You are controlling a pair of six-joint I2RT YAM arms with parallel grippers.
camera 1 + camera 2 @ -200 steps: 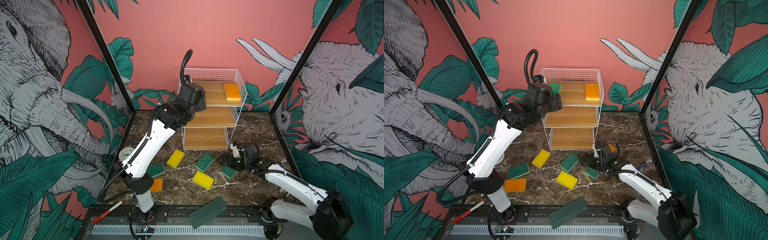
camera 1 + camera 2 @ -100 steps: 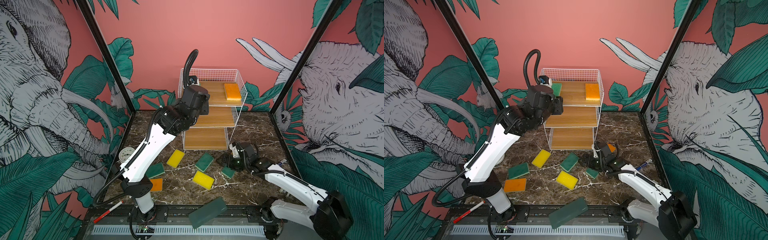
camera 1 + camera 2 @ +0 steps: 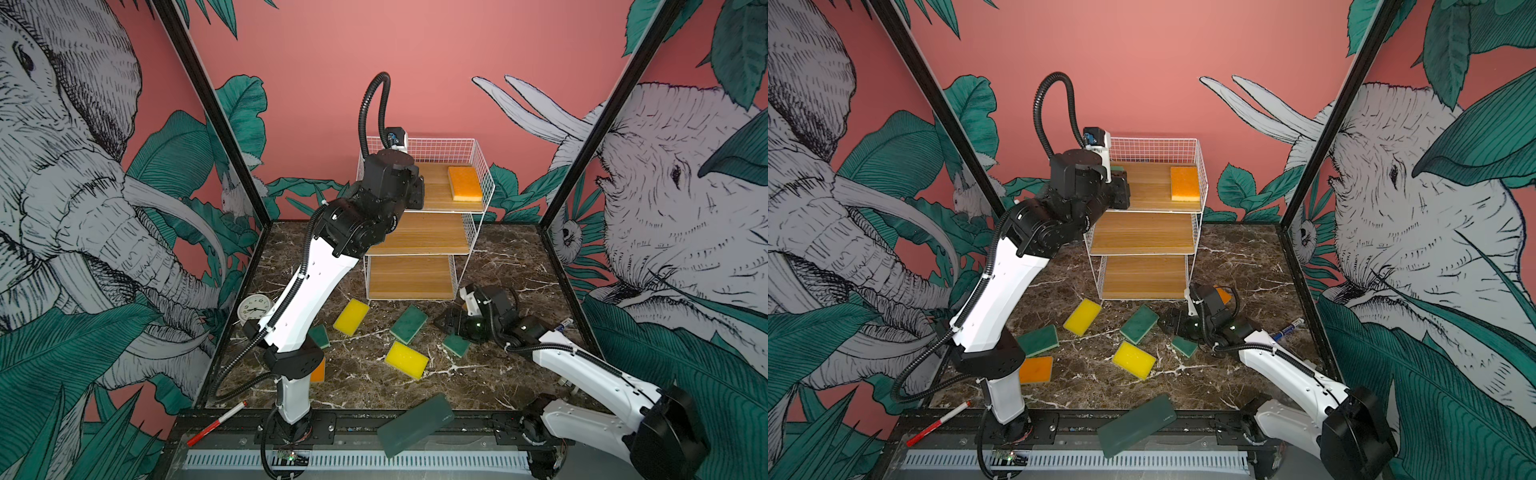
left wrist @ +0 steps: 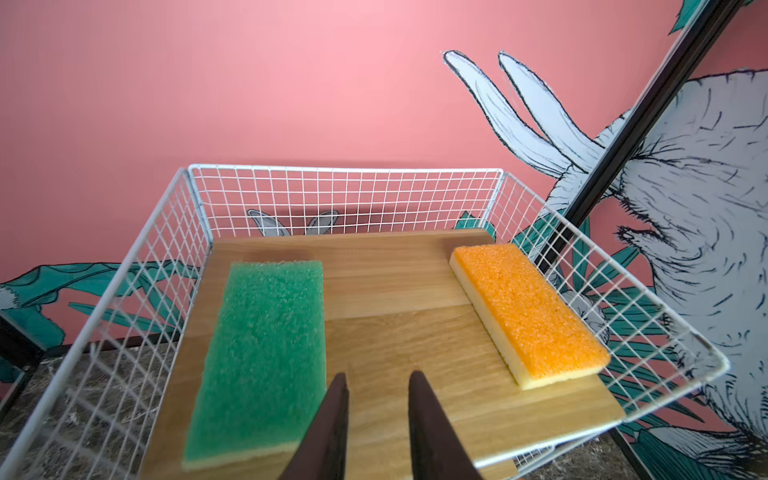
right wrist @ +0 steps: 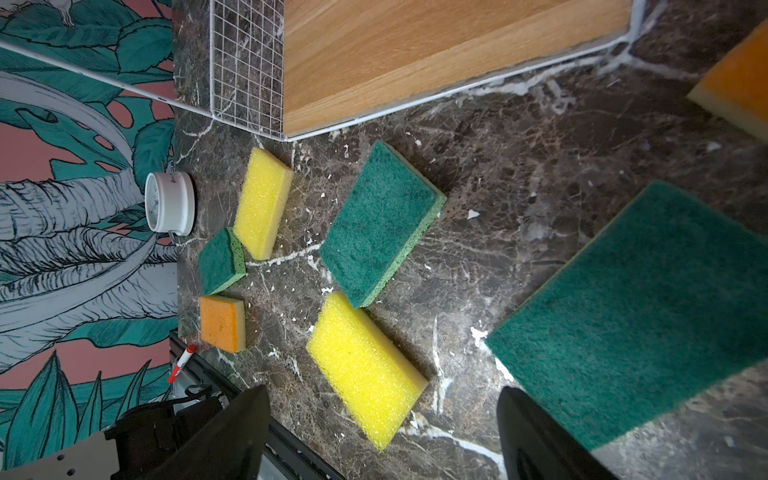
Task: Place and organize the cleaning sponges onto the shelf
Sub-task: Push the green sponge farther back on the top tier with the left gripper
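Green sponge (image 4: 266, 353) just beside L claw (image 4: 378, 375)

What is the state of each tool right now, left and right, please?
Left tool: only narrowly open, holding nothing.
Right tool: wide open, holding nothing.

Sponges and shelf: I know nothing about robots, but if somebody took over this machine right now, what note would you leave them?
Left gripper: slightly open, empty, over the top board of the shelf.
Right gripper: wide open, empty, near the floor beside the shelf.
Done: green sponge and orange sponge lie flat on the top board, apart.
Left: seven on the marble floor: two yellow sponges, three dark green sponges, two orange-faced sponges. Middle board and bottom board show none.
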